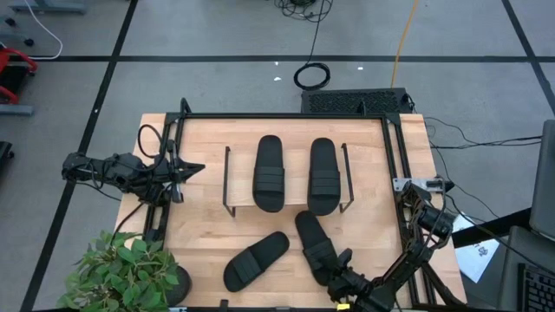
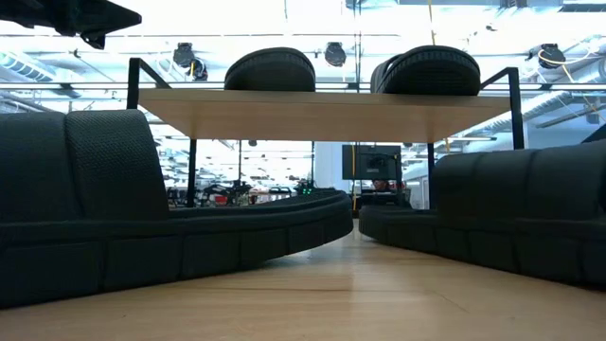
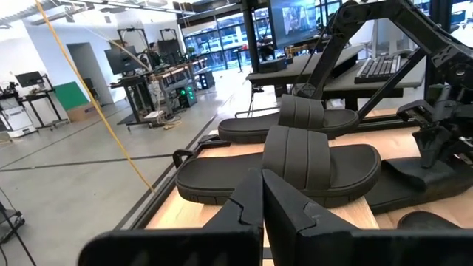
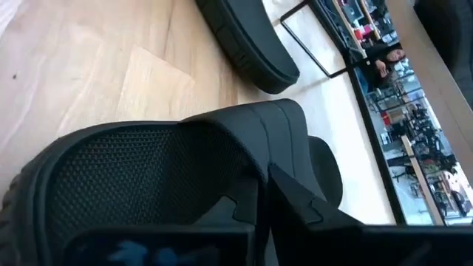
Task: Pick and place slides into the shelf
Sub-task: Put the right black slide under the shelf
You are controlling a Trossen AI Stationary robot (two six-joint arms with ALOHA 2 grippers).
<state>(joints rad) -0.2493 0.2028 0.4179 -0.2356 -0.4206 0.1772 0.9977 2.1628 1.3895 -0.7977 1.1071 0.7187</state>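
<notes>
Two black slides [image 1: 269, 173] [image 1: 323, 176] lie side by side, soles down, on the shelf's wood top [image 1: 295, 186], also seen in the low view [image 2: 270, 68] [image 2: 426, 68]. The other two slides [image 1: 256, 260] [image 1: 316, 247] lie on the table in front of the shelf. My right gripper [image 1: 341, 260] [image 4: 264, 193] is shut, low at the near-right slide's wide strap [image 4: 244, 133]. My left gripper [image 1: 186, 171] [image 3: 262, 199] is shut and hovers left of the shelf, pointing at it. My right gripper points its shut fingers [image 4: 295, 198] at the open edge of the strap [image 4: 222, 174] of the near-right slide, slanting in from the table's near right side. That slide lies flat on the table. Whether the fingertips touch the strap, I cannot tell.
A large black frame [image 1: 286, 116] runs along the table's left, far and right edges. A potted plant [image 1: 121, 269] stands at the near left corner. Bare wood shows between the shelf and the loose slides, and under the shelf plank [image 2: 322, 114].
</notes>
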